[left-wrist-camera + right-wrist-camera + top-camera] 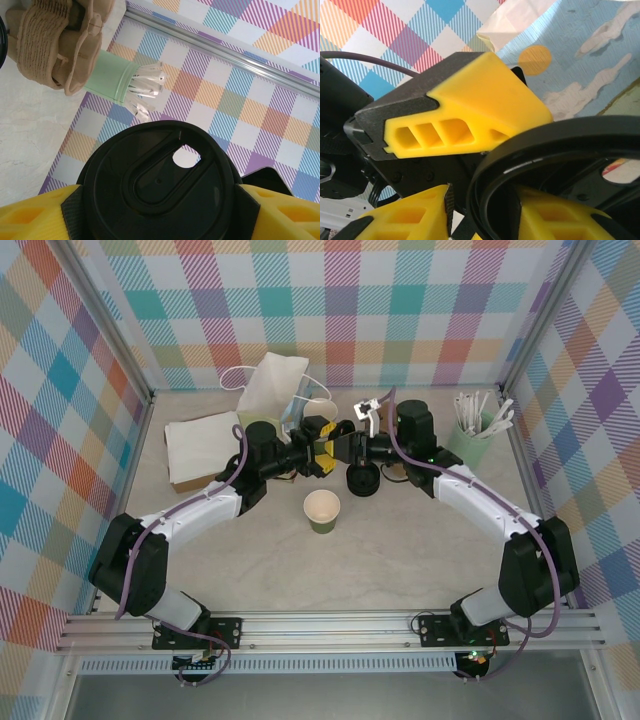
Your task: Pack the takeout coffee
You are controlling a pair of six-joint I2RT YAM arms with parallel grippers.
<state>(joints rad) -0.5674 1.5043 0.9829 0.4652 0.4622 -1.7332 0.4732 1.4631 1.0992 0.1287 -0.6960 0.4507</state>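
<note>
Takeout coffee sits in two parts: a cup (322, 510) and a lid (160, 195). The cup is small, with a dark green wall and a cream rim. It stands upright and open on the table (400, 550), on the arm-base side of the jaws and apart from both of them.

Starting at the left, the left gripper (322, 454) reaches in toward the middle. Its yellow fingers (30, 215) are clamped on opposite edges of the lid, which is held off the table. The lid is round, glossy and black, with a raised rim, a sunken rounded panel and a sip hole through which the plaid wall shows.

Just to the right, the right gripper (352, 450) meets it nose to nose. From its wrist, the lid's rim runs between its own yellow fingers (410, 217). I cannot tell whether they press on it.

Further right, beyond the right jaws, a mint-green pot (470, 440) holds white sticks.
</note>
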